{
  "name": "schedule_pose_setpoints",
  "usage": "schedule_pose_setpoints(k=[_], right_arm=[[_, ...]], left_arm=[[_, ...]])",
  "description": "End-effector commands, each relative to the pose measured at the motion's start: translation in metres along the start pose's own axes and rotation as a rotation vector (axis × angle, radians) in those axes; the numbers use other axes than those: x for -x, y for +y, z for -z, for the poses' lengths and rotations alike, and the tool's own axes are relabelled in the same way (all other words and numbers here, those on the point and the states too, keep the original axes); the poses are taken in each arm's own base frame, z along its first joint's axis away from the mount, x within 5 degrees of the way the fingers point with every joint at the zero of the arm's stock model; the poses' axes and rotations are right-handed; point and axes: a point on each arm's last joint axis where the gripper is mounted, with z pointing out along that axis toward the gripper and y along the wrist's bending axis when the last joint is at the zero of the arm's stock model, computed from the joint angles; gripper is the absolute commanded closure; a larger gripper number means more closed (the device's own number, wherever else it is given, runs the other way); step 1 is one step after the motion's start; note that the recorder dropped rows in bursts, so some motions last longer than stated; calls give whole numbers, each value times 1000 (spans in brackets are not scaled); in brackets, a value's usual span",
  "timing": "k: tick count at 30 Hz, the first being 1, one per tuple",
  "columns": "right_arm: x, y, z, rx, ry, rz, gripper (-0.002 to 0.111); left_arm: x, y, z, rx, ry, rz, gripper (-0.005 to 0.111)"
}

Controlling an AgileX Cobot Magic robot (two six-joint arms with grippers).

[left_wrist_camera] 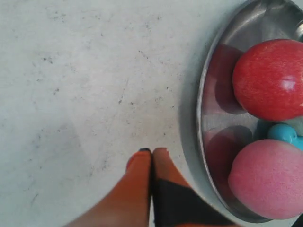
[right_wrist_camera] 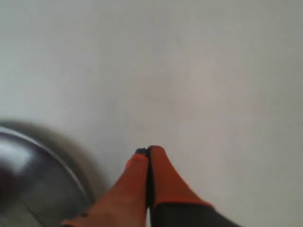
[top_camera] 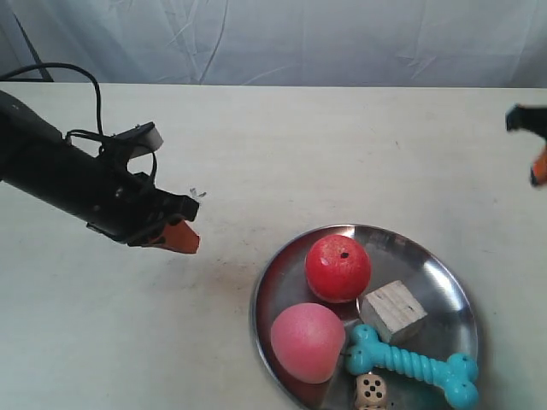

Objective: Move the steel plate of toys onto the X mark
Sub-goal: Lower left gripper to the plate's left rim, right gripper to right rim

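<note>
The steel plate point(top_camera: 440, 278) lies at the near right of the cream table. It holds a red apple point(top_camera: 338, 267), a pink peach point(top_camera: 308, 342), a wooden cube point(top_camera: 392, 311), a turquoise bone point(top_camera: 414, 366) and a die point(top_camera: 371, 391). My left gripper point(top_camera: 185, 238) hovers shut and empty a short way left of the plate. In the left wrist view its gripper point(left_wrist_camera: 152, 150) sits beside the plate point(left_wrist_camera: 213, 124), with the apple point(left_wrist_camera: 270, 78) and peach point(left_wrist_camera: 267, 177) close by. A faint X mark point(top_camera: 197, 194) lies just behind the left gripper. My right gripper point(top_camera: 538, 167) is shut, far right.
A white cloth backdrop hangs behind the table's far edge. The black left arm and its cable reach in from the left side. In the right wrist view the shut gripper point(right_wrist_camera: 147, 150) hangs over bare table, with a blurred plate point(right_wrist_camera: 28, 175) edge beside it.
</note>
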Motion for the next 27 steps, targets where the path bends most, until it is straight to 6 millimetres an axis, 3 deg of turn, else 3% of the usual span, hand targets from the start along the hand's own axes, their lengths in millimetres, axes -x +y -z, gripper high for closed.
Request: schedule_pose_setpoints(k=[1,5,9,12,16,19,24,27], right_arm=[[-24,-22,-7,-185,266,-96,109],[-41,-1,-20,-73,223,-96,109],[-72,14,-41,-16,225,-112,109],[-101,17,-54,8,281,-119,109],[-120,17,-63,35,257,-183,109],[-124,21,-60,84,229,-164,109],[-124,24,-54,119,211,-126,109],[-125,25,-51,125,210,-124,109]], left_arm=[[3,-4,-1,-28,-22,27,107],[5,-4,-2,-31,-38,44,107],[2,-7,-1,-62,-4,39,107],[0,-9,-1,-80,20,34,107],[2,-10,-1,-80,13,32,105],[7,-12,2,-88,-3,24,95],[14,-15,4,-89,-19,3,67],[16,-12,0,-85,-7,5,63]])
